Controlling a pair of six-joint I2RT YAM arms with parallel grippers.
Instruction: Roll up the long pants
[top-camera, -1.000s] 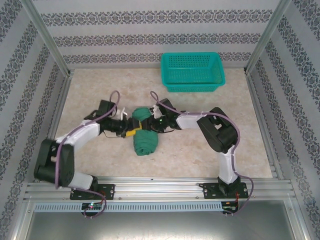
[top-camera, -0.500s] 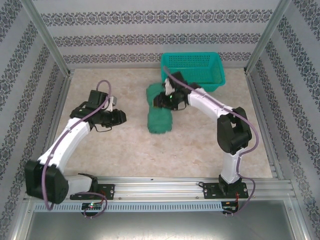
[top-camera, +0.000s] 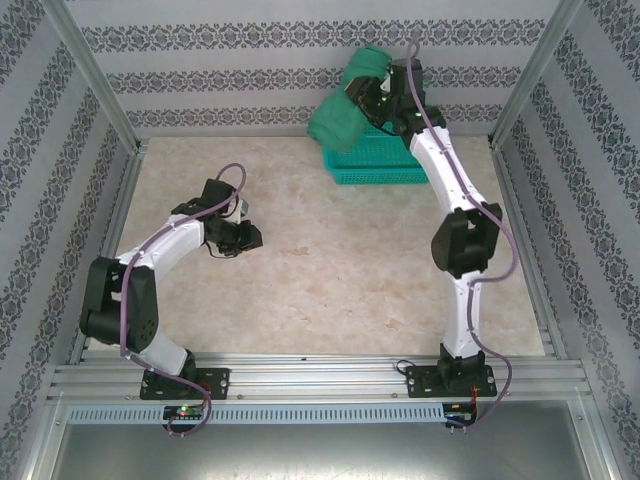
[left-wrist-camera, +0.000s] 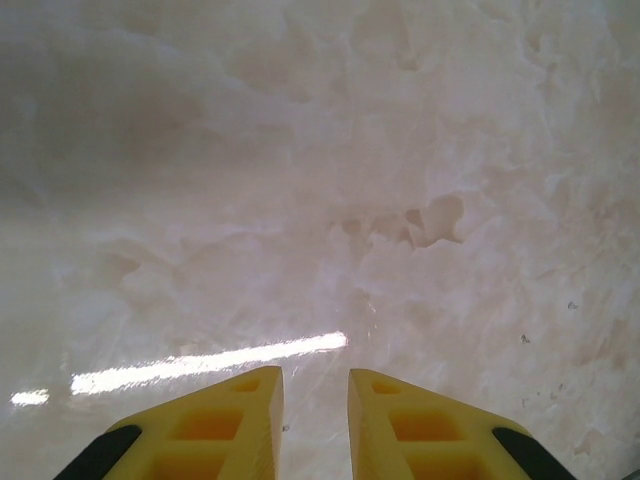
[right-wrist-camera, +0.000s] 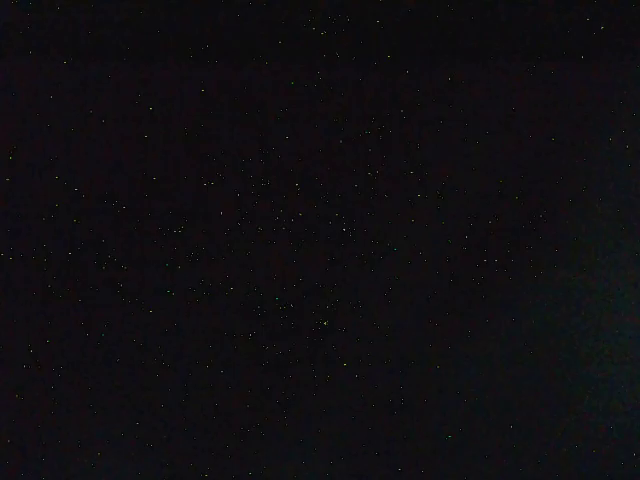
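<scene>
Stretching across the whole scene is the pale, marbled counter (top-camera: 330, 290), bare through the middle and boxed in by patterned walls. On it, the right arm (top-camera: 450, 190) is reaching long, all the way out toward the far wall. The left arm (top-camera: 150, 260) sits folded on its own side, elbow tucked back near the rail. At the far edge rests the teal basket (top-camera: 390, 165), flat on the counter, its left rim partly covered from above by the cargo. That cargo is the long pants (top-camera: 345, 105), bundled into a thick dark green roll and held up off the counter, lined up over the basket's far left corner and tilted on a diagonal. The right end effector (top-camera: 383, 95) is buried against the roll's right side and appears to be pinching the fabric, though the right wrist view is too dark to confirm the grip. Well apart from all that, the left end effector (top-camera: 250, 238) hovers low over open counter. In the left wrist view its yellow fingers (left-wrist-camera: 235, 420) stand a slim gap apart, with nothing between them but marbled surface.
</scene>
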